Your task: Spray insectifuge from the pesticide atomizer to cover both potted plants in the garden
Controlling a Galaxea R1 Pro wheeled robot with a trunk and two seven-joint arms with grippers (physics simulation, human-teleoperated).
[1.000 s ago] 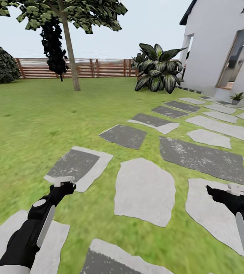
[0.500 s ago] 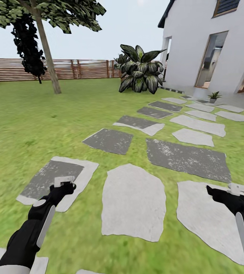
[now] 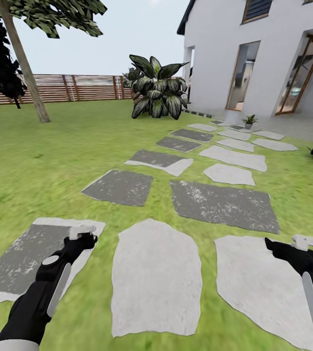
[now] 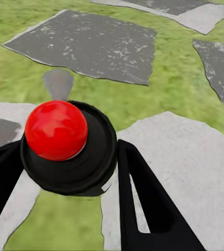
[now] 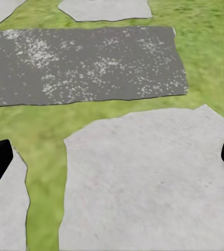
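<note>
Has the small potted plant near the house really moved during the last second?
No. The potted plant stays beside the same stepping stones; the whole view shifted, so the camera turned.

Bright, even daylight with hardly any shadows; grass texture looks soft, perhaps blurred, near the edges.

arms (image 3: pixel 39 297): black, grey side strips | wrists: white fittings | pincer fingers (image 4: pixel 143 204): black

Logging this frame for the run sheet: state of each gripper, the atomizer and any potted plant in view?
left gripper: shut on the pesticide atomizer
pesticide atomizer: held, red button facing the camera
right gripper: open, nothing between its fingers
potted plant: upright, far off by the house
</note>
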